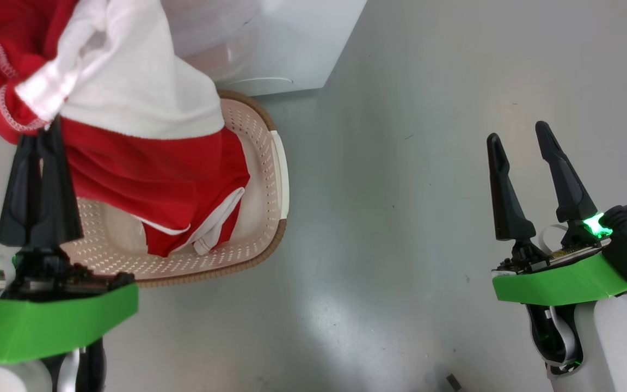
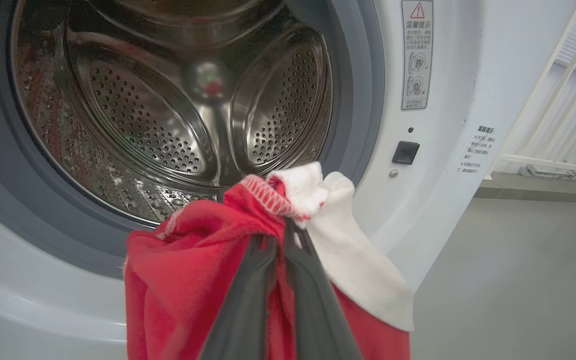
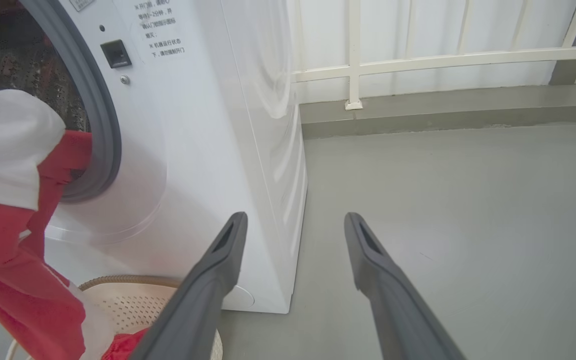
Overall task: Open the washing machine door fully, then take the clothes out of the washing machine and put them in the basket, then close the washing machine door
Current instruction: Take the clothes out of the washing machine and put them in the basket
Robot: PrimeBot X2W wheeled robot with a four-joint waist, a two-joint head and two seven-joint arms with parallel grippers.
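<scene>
My left gripper [image 1: 41, 136] is shut on the red and white clothes [image 1: 128, 120], which hang from it over the cream basket [image 1: 270, 179], their lower end drooping inside it. In the left wrist view the same gripper [image 2: 283, 235] pinches the clothes [image 2: 193, 280] in front of the washing machine [image 2: 443, 150], whose steel drum [image 2: 168, 110] stands open with no fabric visible inside. The door is out of view. My right gripper [image 1: 520, 136] is open above bare floor, nothing between its fingers. From the right wrist view I see that gripper [image 3: 293, 220], the clothes [image 3: 13, 210] and the basket [image 3: 138, 300].
The washing machine's white body [image 1: 292, 49] stands just behind the basket. A white railing [image 3: 418, 55] runs along the far wall. Grey floor [image 1: 428, 218] stretches to the right of the basket and machine.
</scene>
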